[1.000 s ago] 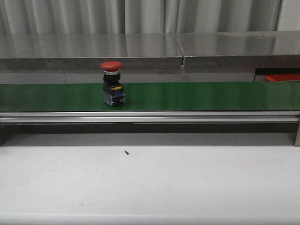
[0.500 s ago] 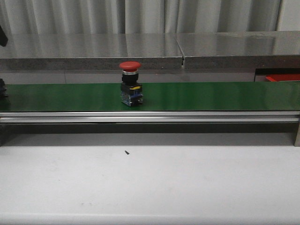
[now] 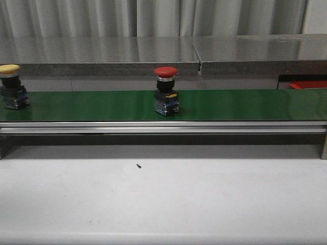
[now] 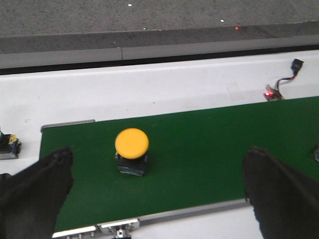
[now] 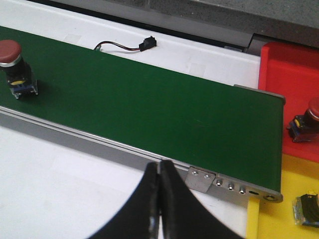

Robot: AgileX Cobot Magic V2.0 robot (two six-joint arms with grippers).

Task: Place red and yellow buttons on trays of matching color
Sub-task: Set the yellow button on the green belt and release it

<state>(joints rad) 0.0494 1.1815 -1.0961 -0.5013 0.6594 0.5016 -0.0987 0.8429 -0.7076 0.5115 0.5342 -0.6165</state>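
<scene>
Right wrist view: red tray [image 5: 286, 69] holds red button [image 5: 305, 123].

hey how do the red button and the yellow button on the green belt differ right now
Cap color: the red button has a red mushroom cap; the yellow button has a yellow one.
Position: in the front view the red button stands near the middle of the green belt, while the yellow button stands at its far left end.
Nearest end effector: the yellow button sits below the open left end effector; the red button is far from the shut right end effector.
Both stand upright, untouched.
</scene>
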